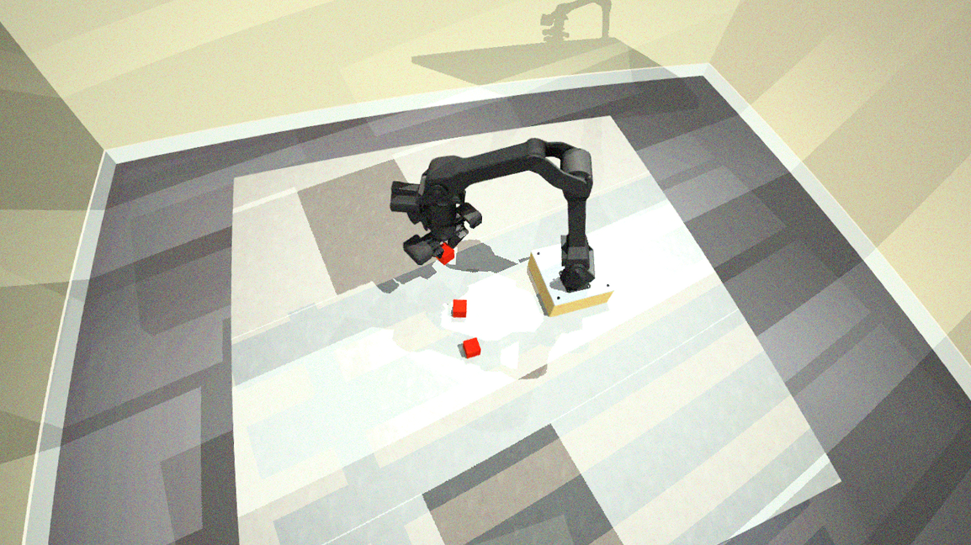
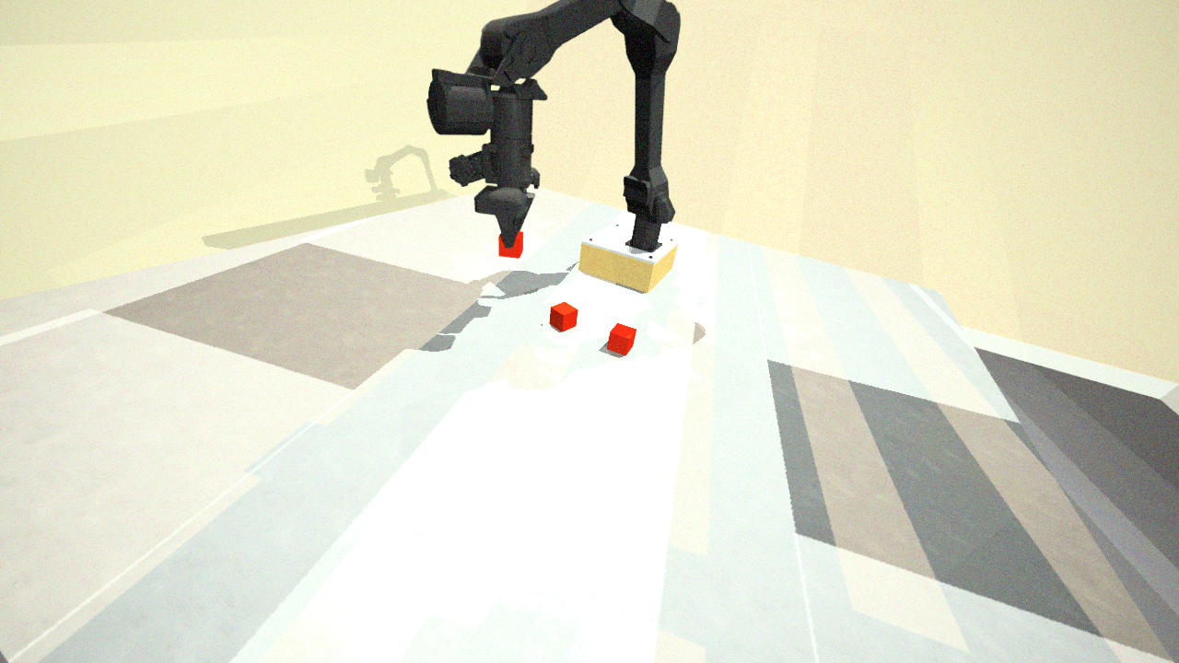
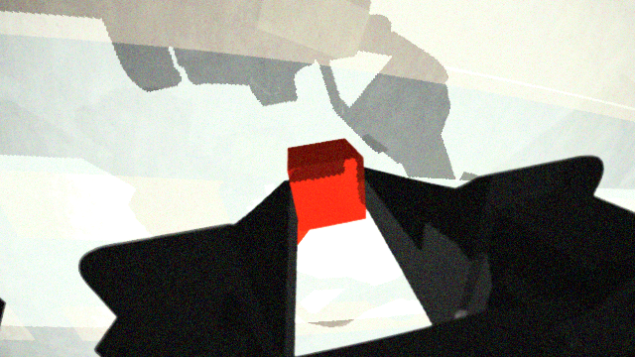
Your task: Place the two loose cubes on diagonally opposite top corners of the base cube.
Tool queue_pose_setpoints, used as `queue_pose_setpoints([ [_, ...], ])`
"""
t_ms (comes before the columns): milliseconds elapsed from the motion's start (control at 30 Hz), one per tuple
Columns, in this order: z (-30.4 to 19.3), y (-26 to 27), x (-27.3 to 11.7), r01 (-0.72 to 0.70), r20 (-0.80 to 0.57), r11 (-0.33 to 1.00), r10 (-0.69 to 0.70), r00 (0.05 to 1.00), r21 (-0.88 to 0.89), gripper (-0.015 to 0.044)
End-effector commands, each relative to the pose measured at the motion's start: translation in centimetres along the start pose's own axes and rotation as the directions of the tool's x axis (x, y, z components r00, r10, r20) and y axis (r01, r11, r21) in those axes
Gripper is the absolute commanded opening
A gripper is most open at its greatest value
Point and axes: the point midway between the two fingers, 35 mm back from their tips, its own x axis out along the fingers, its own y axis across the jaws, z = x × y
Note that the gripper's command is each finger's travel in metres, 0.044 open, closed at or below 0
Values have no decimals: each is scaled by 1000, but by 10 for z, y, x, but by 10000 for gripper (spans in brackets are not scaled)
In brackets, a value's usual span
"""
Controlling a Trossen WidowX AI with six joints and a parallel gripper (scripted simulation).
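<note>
My gripper [image 1: 444,246] [image 2: 510,240] [image 3: 324,181] is shut on a red cube [image 1: 446,255] [image 2: 510,249] [image 3: 322,161]. The fingers hold two opposite sides of it, and it hangs above the table, apart from the others. A second red cube [image 1: 459,308] [image 2: 564,317] stands on the table, nearer the arm's base. A third red cube [image 1: 472,347] [image 2: 621,339] stands apart from it, turned at a different angle. Nothing sits on top of either standing cube. All three look alike, so I cannot tell by looks which is the fixed base cube. The wrist view shows only the held cube.
The arm rises from a yellow-sided box with a white top [image 1: 543,269] [image 2: 613,261], to the right of the held cube and behind the standing cubes in the exterior view. Hard shadows and bright patches cross the pale table [image 1: 312,441] [image 2: 330,494].
</note>
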Motion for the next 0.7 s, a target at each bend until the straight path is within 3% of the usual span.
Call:
queue_pose_setpoints([
  [0, -2, 2, -6, -8, 6, 1000, 8, 1000, -7, 105],
  [667, -54, 39, 7, -11, 2, 994, 12, 1000, -113, 105],
])
